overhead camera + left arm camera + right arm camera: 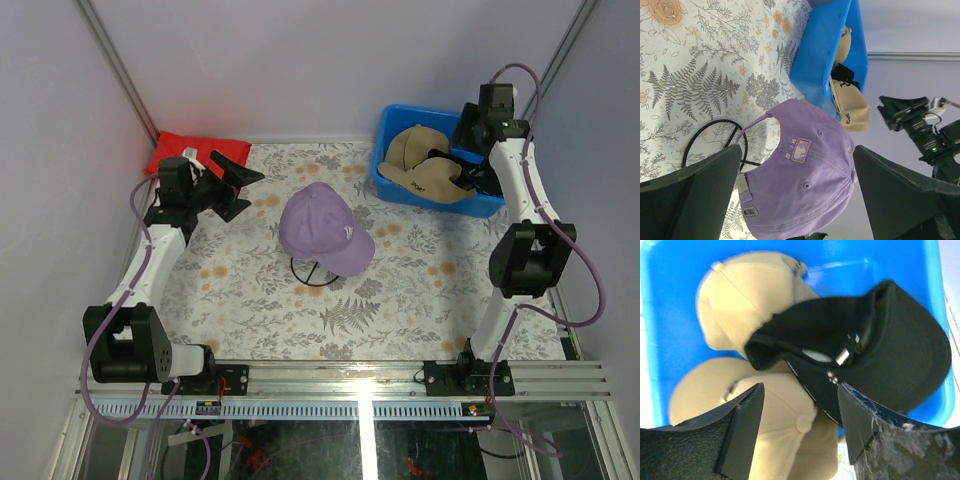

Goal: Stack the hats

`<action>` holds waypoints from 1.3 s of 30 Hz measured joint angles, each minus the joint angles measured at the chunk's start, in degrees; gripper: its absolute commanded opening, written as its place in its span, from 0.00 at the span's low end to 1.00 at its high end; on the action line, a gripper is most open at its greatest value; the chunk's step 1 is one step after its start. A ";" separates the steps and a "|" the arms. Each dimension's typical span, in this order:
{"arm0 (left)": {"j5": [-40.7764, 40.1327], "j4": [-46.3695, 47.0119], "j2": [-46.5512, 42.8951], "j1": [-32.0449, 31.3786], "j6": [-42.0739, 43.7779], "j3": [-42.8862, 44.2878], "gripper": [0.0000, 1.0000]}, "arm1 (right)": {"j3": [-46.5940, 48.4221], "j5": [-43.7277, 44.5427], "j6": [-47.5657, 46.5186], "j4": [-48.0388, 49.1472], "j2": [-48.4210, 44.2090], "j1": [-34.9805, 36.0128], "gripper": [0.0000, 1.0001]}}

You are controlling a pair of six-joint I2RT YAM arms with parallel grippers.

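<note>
1. Four caps counted: one lavender cap (325, 228), one black cap (895, 350), and two tan caps, an upper tan cap (740, 295) and a lower tan cap (775, 410).
2. One blue bin (383, 150), one black wire stand (312, 272), one red cloth (195, 150), all on the floral tablecloth (400, 290).
3. Two pincers were in play, the left gripper (238, 188) and the right gripper (800, 390).
4. The left gripper's jaws were spread wide and gripped no cap. The lavender cap sat straight ahead of them on the wire stand, well apart from the fingertips in the top view. The wrist view framed its back strap and small logo between the two fingers.
5. The red cloth lay just behind that gripper, at the back corner.
6. The right gripper hung over the blue bin with its jaws parted wide.
7. Directly under its gap were the lower tan cap's crown and the black cap's edge.
8. The black cap lay upturned across both tan caps, and the upper tan cap was farther ahead of the fingers.
9. Whether those fingers touched any cap, I could not tell.
</note>
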 measured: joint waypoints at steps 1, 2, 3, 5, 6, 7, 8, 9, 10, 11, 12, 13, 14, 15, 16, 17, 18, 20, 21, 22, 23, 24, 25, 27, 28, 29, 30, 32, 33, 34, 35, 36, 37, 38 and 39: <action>0.04 0.02 0.11 0.00 0.00 0.00 0.93 | -2.27 1.25 0.35 0.26 -0.92 -0.13 0.70; 0.09 0.04 0.22 0.00 0.00 0.00 0.93 | -5.25 2.21 1.05 0.33 -2.14 -0.31 0.71; 0.11 0.07 0.39 0.00 0.00 0.00 0.93 | -8.07 2.82 1.75 0.37 -3.43 -0.57 0.71; 0.20 0.26 0.81 -0.02 0.00 0.00 0.93 | -15.47 2.43 4.42 0.44 -7.04 -2.21 0.71; 0.37 0.52 1.09 -0.26 0.00 -0.02 0.93 | -19.15 1.66 6.21 0.44 -8.96 -3.72 0.71; 0.57 0.85 1.42 -0.33 -0.04 -0.04 0.93 | -22.29 0.70 8.11 0.15 -10.82 -5.57 0.71; 0.70 1.29 1.79 -0.44 -0.11 -0.13 0.93 | -25.03 -0.20 10.29 0.09 -12.55 -7.63 0.71; 0.87 1.60 2.05 -0.59 -0.20 -0.24 0.93 | -26.60 -0.92 11.98 -0.17 -13.70 -9.11 0.71; 1.07 1.90 2.34 -0.79 -0.24 -0.44 0.93 | -28.24 -1.57 14.10 -0.04 -14.99 -10.88 0.71; 1.22 2.16 2.62 -1.09 -0.28 -0.68 0.93 | -29.57 -2.25 16.11 0.07 -16.20 -12.04 0.71; 1.40 2.21 2.84 -1.27 -0.35 -0.85 0.93 | -30.62 -2.89 17.84 0.31 -17.16 -12.55 0.71; 1.53 2.40 3.04 -1.51 -0.42 -1.09 0.93 | -32.09 -3.87 19.93 1.36 -18.38 -12.70 0.70; 1.64 2.64 3.17 -1.62 -0.44 -1.31 0.93 | -33.57 -5.11 21.99 2.54 -19.45 -12.68 0.70; 1.81 2.80 3.23 -1.84 -0.46 -1.51 0.93 | -35.26 -6.36 24.11 4.17 -20.44 -12.68 0.69; 2.05 2.95 3.23 -1.92 -0.44 -1.66 0.93 | -37.27 -7.65 26.32 6.19 -21.35 -12.74 0.69; 2.23 2.99 3.23 -1.92 -0.44 -1.73 0.93 | -38.95 -8.68 28.20 7.69 -21.99 -12.76 0.69; 2.34 3.02 3.23 -1.92 -0.44 -1.73 0.93 | -40.89 -9.97 30.32 9.51 -22.51 -12.87 0.68; 2.49 3.02 3.23 -1.92 -0.44 -1.75 0.93 | -43.47 -12.11 34.23 12.00 -22.38 -13.14 0.68; 2.51 3.02 3.23 -1.92 -0.44 -1.75 0.93 | -44.30 -12.96 35.93 12.96 -22.01 -13.22 0.67; 2.54 3.02 3.23 -1.92 -0.42 -1.75 0.93 | -44.94 -13.92 37.75 14.19 -21.49 -13.29 0.67; 2.54 2.99 3.23 -1.92 -0.42 -1.75 0.93 | -45.35 -14.49 39.15 15.39 -21.00 -13.31 0.66; 2.54 2.99 3.23 -1.92 -0.42 -1.75 0.93 | -45.59 -14.99 40.26 16.35 -20.65 -13.33 0.66; 2.54 2.99 3.23 -1.92 -0.42 -1.75 0.93 | -45.86 -15.34 41.46 17.64 -20.39 -13.42 0.65; 2.54 2.99 3.23 -1.92 -0.42 -1.75 0.93 | -46.10 -15.63 43.60 19.96 -20.17 -13.57 0.65; 2.51 2.99 3.23 -1.92 -0.42 -1.75 0.93 | -46.07 -15.80 44.39 20.98 -20.17 -13.64 0.65; 2.51 2.99 3.23 -1.92 -0.42 -1.75 0.93 | -46.03 -16.06 45.00 21.84 -20.17 -13.75 0.65; 2.51 2.99 3.23 -1.92 -0.42 -1.75 0.93 | -45.99 -16.31 45.46 22.53 -20.17 -13.92 0.65; 2.51 2.97 3.23 -1.92 -0.42 -1.75 0.93 | -45.97 -16.70 46.34 23.52 -20.17 -14.38 0.65; 2.51 2.99 3.23 -1.92 -0.42 -1.75 0.93 | -45.94 -16.92 46.64 23.93 -20.15 -14.64 0.65; 2.49 2.99 3.23 -1.92 -0.42 -1.75 0.93 | -45.83 -17.03 46.88 24.06 -20.11 -14.86 0.64; 2.49 2.99 3.23 -1.92 -0.42 -1.75 0.93 | -45.70 -17.07 47.08 24.28 -19.98 -15.04 0.64; 2.49 2.99 3.23 -1.92 -0.44 -1.75 0.93 | -45.55 -17.07 47.17 24.59 -19.78 -15.19 0.63; 2.49 2.99 3.26 -1.92 -0.44 -1.75 0.93 | -45.31 -17.07 47.34 25.00 -19.45 -15.39 0.63; 2.49 2.99 3.28 -1.92 -0.42 -1.73 0.93 | -45.07 -17.07 47.50 25.51 -19.02 -15.52 0.62; 2.49 2.99 3.37 -1.92 -0.42 -1.73 0.93 | -44.85 -17.05 47.58 26.03 -18.40 -15.61 0.60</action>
